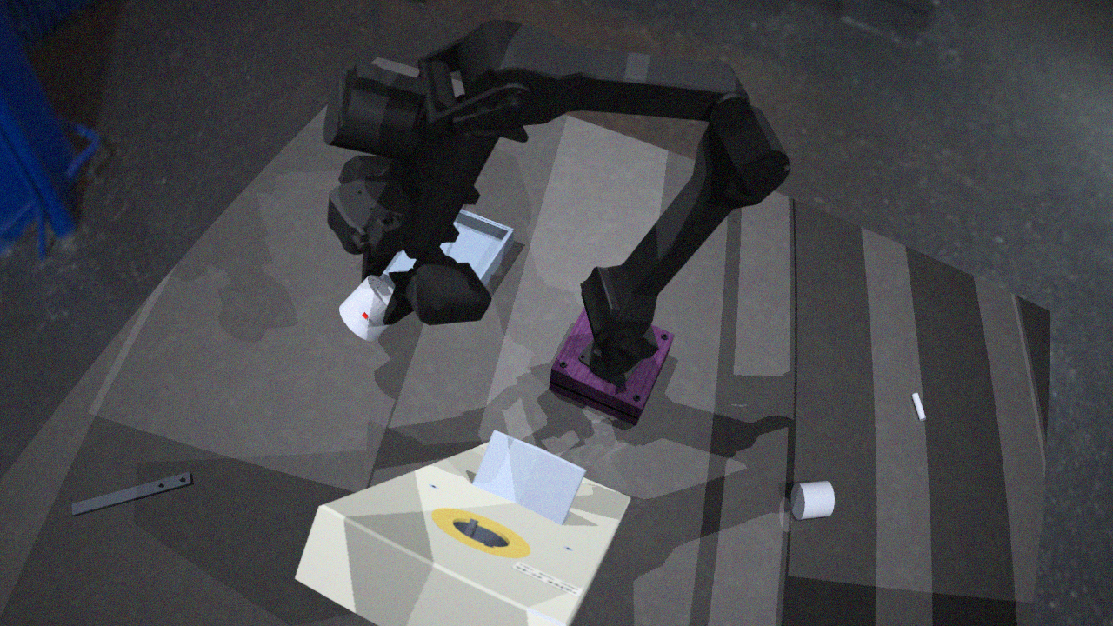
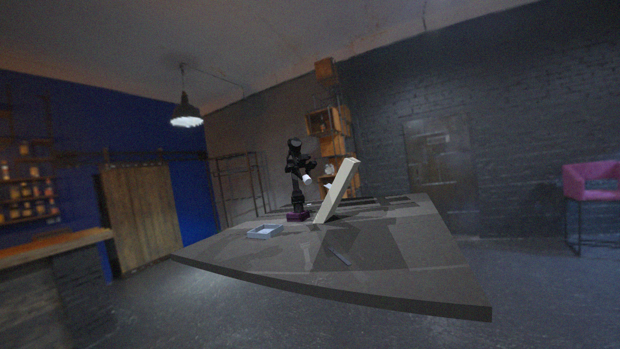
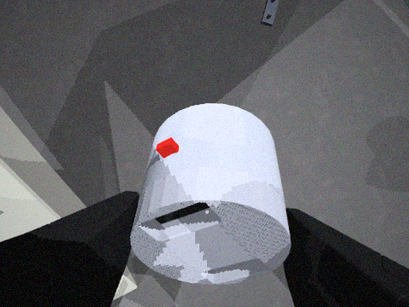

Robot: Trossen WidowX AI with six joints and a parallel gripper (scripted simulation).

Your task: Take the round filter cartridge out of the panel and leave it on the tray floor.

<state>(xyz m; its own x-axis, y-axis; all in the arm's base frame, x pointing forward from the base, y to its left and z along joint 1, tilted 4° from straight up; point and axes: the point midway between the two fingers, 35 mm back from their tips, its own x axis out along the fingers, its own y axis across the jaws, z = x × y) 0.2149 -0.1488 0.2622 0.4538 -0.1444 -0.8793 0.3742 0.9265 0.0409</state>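
The white round filter cartridge (image 1: 359, 309) (image 2: 307, 179) (image 3: 221, 158) is out of the panel, with a red mark on its side. My gripper (image 1: 383, 290) (image 2: 302, 174) (image 3: 210, 214) is shut on it, one finger on each side. One dark slot shows clearly on its near face in the wrist view. The cartridge hangs in the air, tilted. The pale blue tray (image 1: 502, 254) (image 2: 258, 236) lies on the table, partly hidden by the arm in the top view. The cream service panel (image 1: 404, 498) (image 2: 335, 193) has an open hole inside a yellow ring (image 1: 442, 522).
A pale plate (image 1: 529, 478) stands up from the panel face. A grey bar (image 1: 132, 493) (image 2: 340, 256) (image 3: 269, 14) lies on the table. A white cylinder (image 1: 813, 499) and a small white stick (image 1: 919, 406) lie at the right. The arm stands on a purple base (image 1: 576, 377) (image 2: 297, 216).
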